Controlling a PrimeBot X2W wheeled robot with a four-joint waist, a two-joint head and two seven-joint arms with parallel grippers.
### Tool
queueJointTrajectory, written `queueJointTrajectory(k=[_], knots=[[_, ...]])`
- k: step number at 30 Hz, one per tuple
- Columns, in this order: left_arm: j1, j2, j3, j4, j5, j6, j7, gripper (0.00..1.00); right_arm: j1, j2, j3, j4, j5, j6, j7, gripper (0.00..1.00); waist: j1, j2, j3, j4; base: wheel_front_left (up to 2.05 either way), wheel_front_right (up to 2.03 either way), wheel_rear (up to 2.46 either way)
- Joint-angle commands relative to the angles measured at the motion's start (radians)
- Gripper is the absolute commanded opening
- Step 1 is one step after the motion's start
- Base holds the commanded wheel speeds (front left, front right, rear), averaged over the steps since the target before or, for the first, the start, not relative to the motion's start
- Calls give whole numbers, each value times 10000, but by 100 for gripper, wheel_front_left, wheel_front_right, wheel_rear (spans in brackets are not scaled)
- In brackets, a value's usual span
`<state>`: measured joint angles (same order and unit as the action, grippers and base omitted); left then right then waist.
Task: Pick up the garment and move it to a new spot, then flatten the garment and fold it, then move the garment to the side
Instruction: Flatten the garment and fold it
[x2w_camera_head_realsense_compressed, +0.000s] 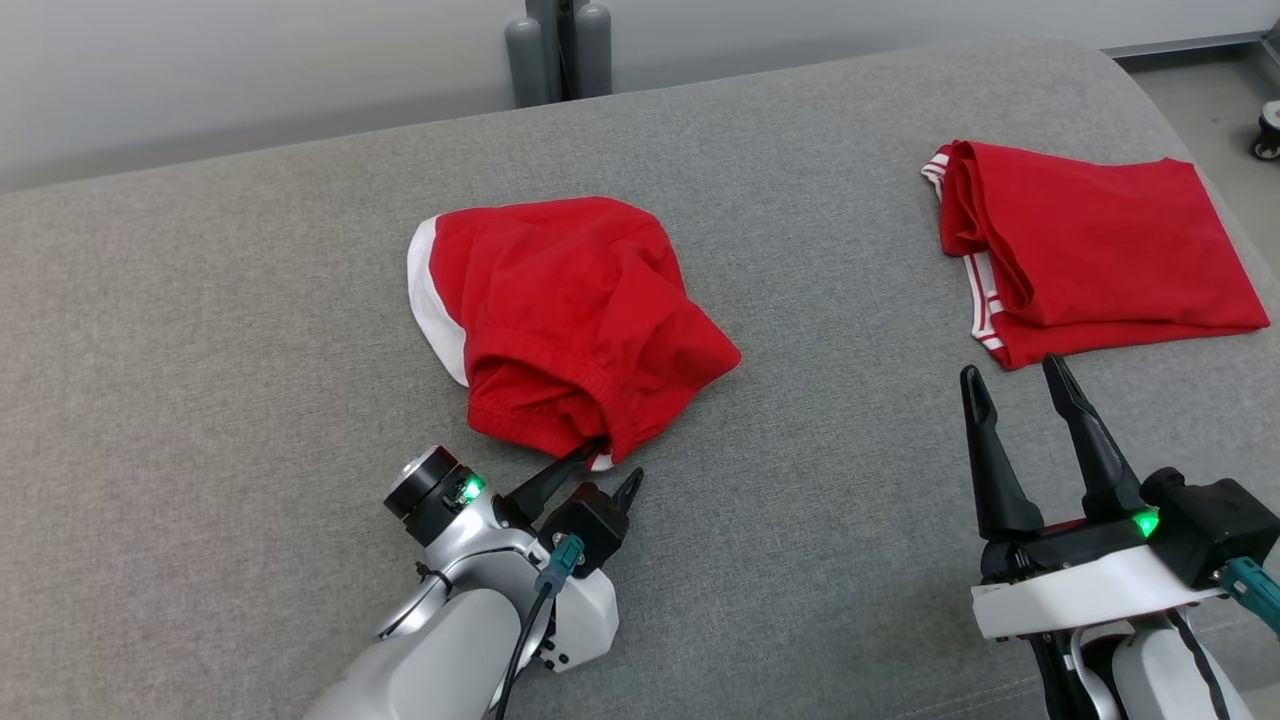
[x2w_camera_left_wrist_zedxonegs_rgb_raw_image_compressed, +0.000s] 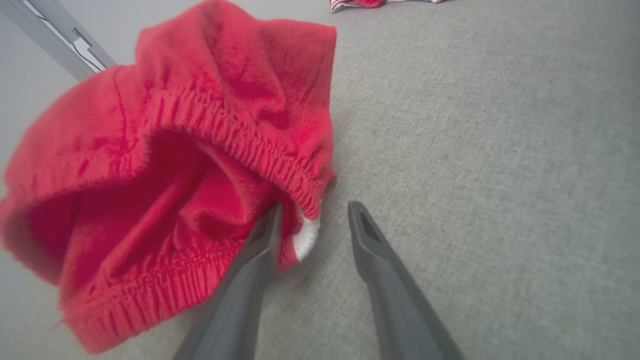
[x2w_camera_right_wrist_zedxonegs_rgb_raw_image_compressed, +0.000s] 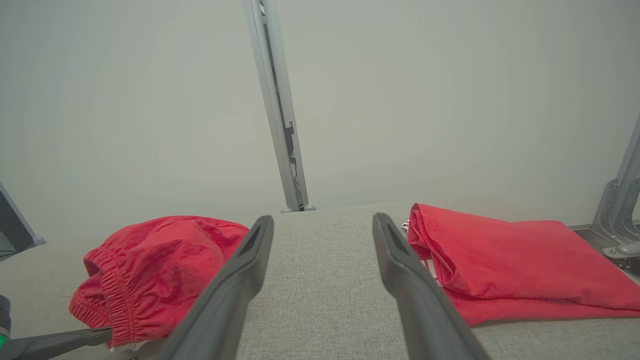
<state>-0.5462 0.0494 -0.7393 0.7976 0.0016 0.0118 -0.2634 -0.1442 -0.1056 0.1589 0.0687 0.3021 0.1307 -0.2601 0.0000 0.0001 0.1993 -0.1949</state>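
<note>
A crumpled red garment (x2w_camera_head_realsense_compressed: 560, 310) with a white side panel lies in a heap mid-table, its elastic waistband facing me (x2w_camera_left_wrist_zedxonegs_rgb_raw_image_compressed: 150, 175) (x2w_camera_right_wrist_zedxonegs_rgb_raw_image_compressed: 150, 265). My left gripper (x2w_camera_head_realsense_compressed: 612, 463) (x2w_camera_left_wrist_zedxonegs_rgb_raw_image_compressed: 315, 207) is at the waistband's near right corner. One finger is tucked against the red hem and the other stands clear on the grey cloth. The jaws are apart, with a small white corner of fabric between them. My right gripper (x2w_camera_head_realsense_compressed: 1012, 370) (x2w_camera_right_wrist_zedxonegs_rgb_raw_image_compressed: 322, 219) hovers open over the table at the near right, holding nothing.
A second red garment (x2w_camera_head_realsense_compressed: 1090, 250) (x2w_camera_right_wrist_zedxonegs_rgb_raw_image_compressed: 500, 260) with white stripes lies folded at the far right, just beyond my right fingertips. The grey padded table (x2w_camera_head_realsense_compressed: 800, 450) rounds off at its right corner. Grey posts (x2w_camera_head_realsense_compressed: 560, 50) stand behind it, and a caster (x2w_camera_head_realsense_compressed: 1268, 130) is on the floor.
</note>
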Motion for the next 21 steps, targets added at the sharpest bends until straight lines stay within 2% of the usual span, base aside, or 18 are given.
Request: queueJointTrajectory(k=[1, 2, 3, 4, 7, 12, 16, 21], knots=[[-208, 33, -38, 119, 68, 69, -5, 63, -68, -27, -21, -17, 54, 5, -53, 100, 0, -1, -4, -39, 0, 0, 0], [-268, 42, -66, 280, 76, 70, -5, 49, -77, -39, -20, -15, 73, 5, -53, 100, 0, -1, -9, -61, 0, 0, 0], [-320, 45, -106, 456, 88, 54, -5, 22, -86, -56, -18, -11, 78, 5, -53, 100, 0, -1, -18, -83, 0, 0, 0], [-383, 42, -150, 637, 114, 21, -5, 0, -96, -71, -25, -11, 84, 5, -53, 100, 0, -1, -29, -105, 0, 0, 0], [-517, 30, -157, 844, -169, -200, -5, 0, -102, -105, -30, -8, 98, 5, -53, 100, 0, -1, -89, -155, 0, 0, 0], [-597, 39, -78, 312, -1379, -918, -7, 0, 42, -103, -40, 68, 16, 5, -53, 100, 0, -1, -336, -148, 0, 0, 0], [-771, 32, -133, -375, -3040, -1280, 208, 0, 204, -42, 2, 162, -17, 5, -53, 100, 0, -1, -634, -135, 0, 0, 0], [-1544, 37, -421, -1503, -4855, -1407, 1085, 0, 330, 23, 19, 241, -7, 5, -54, 100, 0, -1, -947, -162, 0, 0, 0]])
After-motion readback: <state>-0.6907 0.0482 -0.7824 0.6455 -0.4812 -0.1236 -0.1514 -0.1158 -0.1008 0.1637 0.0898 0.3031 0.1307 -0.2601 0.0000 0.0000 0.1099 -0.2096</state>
